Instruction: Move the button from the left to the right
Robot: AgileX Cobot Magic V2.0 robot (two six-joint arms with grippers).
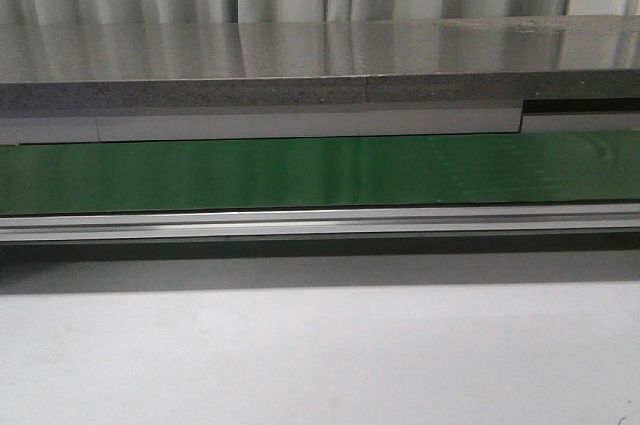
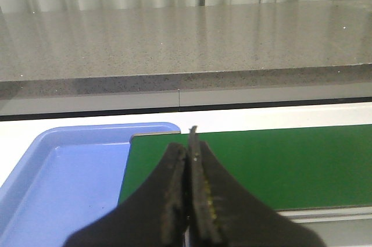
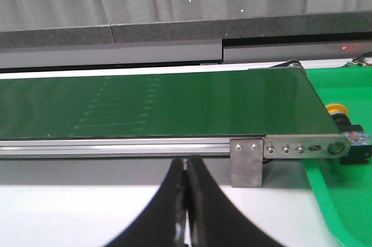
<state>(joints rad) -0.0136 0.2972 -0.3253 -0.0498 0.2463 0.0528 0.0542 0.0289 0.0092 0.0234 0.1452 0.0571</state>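
In the right wrist view the button (image 3: pixel 343 124), a yellow cap on a black body with a small label, lies in the green tray (image 3: pixel 343 200) just past the end of the green conveyor belt (image 3: pixel 157 104), partly hidden behind the belt's end roller. My right gripper (image 3: pixel 186 164) is shut and holds nothing, hovering over the white table in front of the belt rail, well apart from the button. My left gripper (image 2: pixel 189 145) is shut and holds nothing, above the other end of the belt (image 2: pixel 261 163) beside a blue tray (image 2: pixel 64 183). Neither gripper shows in the front view.
A grey stone counter (image 1: pixel 300 70) runs behind the belt (image 1: pixel 320 173), with white curtains beyond. An aluminium rail (image 1: pixel 320 222) edges the belt's front. A metal bracket (image 3: pixel 247 163) stands at the belt's end. White tabletop (image 1: pixel 320 355) lies in front.
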